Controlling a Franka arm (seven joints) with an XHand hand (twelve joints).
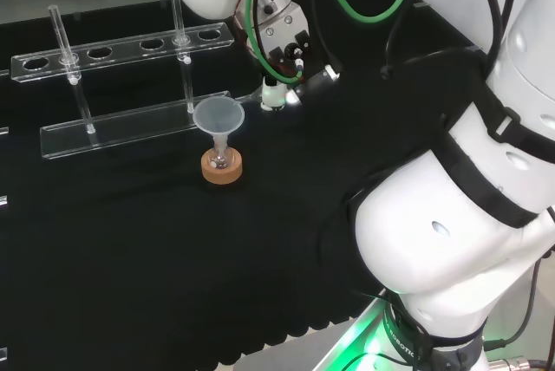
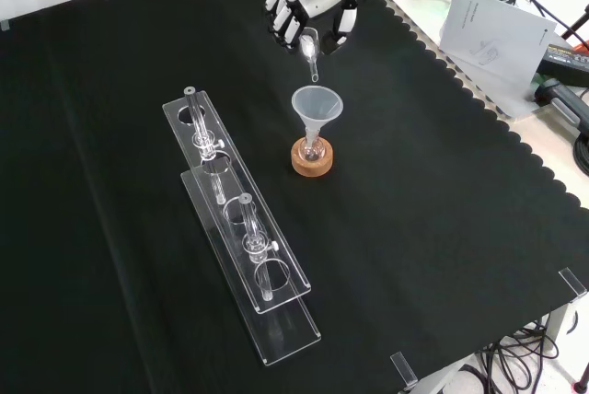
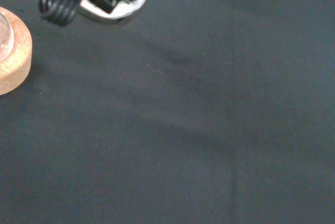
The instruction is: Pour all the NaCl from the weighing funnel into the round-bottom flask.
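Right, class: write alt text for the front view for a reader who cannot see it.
The hand holds a small clear weighing funnel, spout down, above a plastic funnel in a round-bottom flask on a cork ring. A clear tube rack stands to the left on black cloth.

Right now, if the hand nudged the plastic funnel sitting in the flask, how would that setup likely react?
Probably top-heavy: the wide funnel rides on a small round-bottom flask. The flask only sits in a cork ring, so it may rock or tip. The glass looks fragile.
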